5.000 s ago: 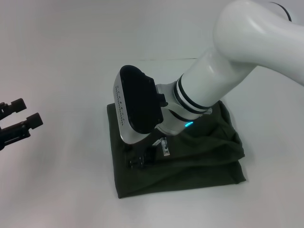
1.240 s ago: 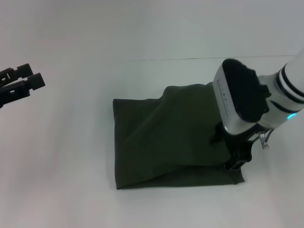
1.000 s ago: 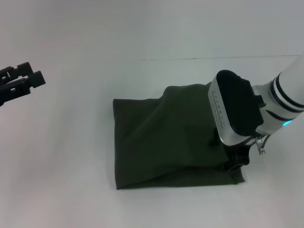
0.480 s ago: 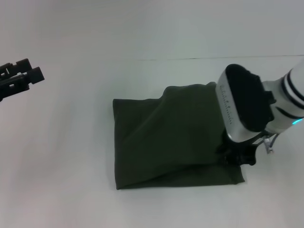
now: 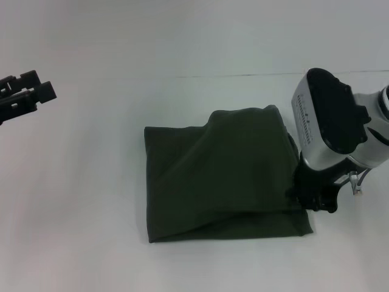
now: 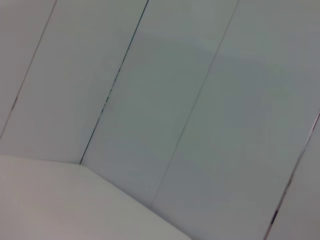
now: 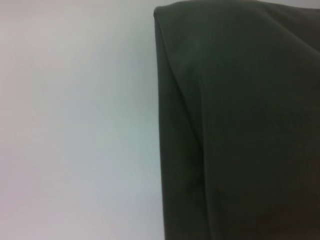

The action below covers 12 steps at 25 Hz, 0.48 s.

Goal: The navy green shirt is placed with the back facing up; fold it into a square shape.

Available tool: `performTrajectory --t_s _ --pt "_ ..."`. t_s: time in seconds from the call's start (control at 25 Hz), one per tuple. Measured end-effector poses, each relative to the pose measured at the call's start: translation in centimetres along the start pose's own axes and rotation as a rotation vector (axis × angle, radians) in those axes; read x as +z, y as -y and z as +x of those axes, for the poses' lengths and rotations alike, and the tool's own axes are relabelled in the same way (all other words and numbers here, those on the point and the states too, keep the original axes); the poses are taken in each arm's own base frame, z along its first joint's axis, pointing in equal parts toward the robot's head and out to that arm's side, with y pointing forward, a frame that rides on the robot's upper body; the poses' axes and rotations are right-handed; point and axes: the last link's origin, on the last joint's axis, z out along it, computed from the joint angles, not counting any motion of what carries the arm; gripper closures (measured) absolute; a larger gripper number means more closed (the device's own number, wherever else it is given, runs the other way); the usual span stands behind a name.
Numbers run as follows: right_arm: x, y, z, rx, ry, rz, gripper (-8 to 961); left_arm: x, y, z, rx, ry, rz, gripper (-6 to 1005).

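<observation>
Backing off the navy green shirt [image 5: 222,173], the right gripper [image 5: 315,193] sat at its right edge w/ the fold laid; pincer state unreadable. Shirt lay mid-table, roughly square, prob. nearly done. Left gripper [image 5: 27,94] parked far left, fingers wide open.

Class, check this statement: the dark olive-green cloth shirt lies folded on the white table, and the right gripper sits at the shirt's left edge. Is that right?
Not quite. The dark olive-green cloth shirt does lie folded on the white table, but the right gripper sits at its right edge, as the head view shows.
</observation>
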Motion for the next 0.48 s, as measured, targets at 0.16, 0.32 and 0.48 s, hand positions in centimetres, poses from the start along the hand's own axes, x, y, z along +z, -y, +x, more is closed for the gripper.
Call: performTrajectory --t_s 0.16,0.32,0.48 --pt "0.2 -0.4 -0.1 -0.027 -0.045 -0.007 814 0.1 0.0 0.2 -0.003 -0.004 -0.001 112" --pt "0.6 -0.6 -0.1 -0.051 -0.068 0.028 686 0.0 0.1 0.3 -0.007 -0.01 0.003 112" --pt "1.1 -0.6 -0.2 -0.071 -0.078 0.046 569 0.0 0.1 0.3 -0.009 -0.012 0.004 111"
